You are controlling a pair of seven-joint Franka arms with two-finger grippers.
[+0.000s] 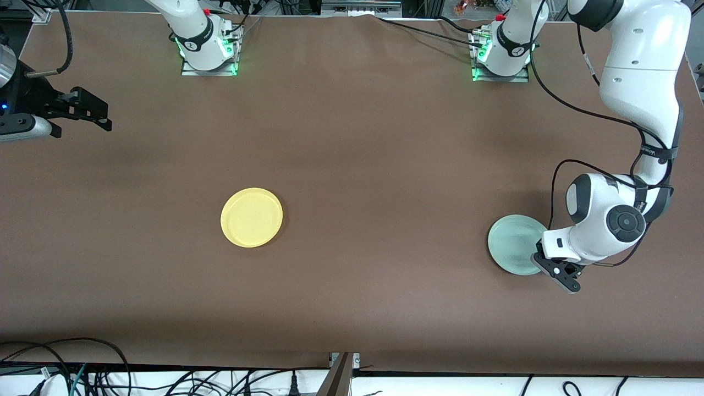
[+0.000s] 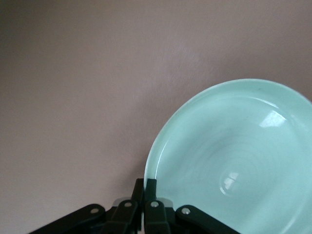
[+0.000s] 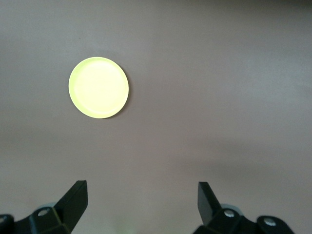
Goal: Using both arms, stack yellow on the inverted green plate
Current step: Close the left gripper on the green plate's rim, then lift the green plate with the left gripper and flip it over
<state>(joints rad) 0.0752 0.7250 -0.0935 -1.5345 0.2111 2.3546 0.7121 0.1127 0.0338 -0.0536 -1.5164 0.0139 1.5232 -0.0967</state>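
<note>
The yellow plate (image 1: 251,217) lies rim up on the brown table, toward the right arm's end; it also shows in the right wrist view (image 3: 98,87). The pale green plate (image 1: 512,243) is at the left arm's end, hollow side up, and shows large in the left wrist view (image 2: 234,161). My left gripper (image 1: 538,257) is shut on the green plate's rim, its fingers (image 2: 151,187) pinching the edge low at the table. My right gripper (image 1: 88,110) is open and empty, held in the air at the right arm's end, apart from the yellow plate; its own view shows the gap (image 3: 141,200).
The brown table (image 1: 385,165) is bare between the two plates. Both arm bases (image 1: 206,47) stand along the edge farthest from the front camera. Cables (image 1: 165,379) hang below the table's near edge.
</note>
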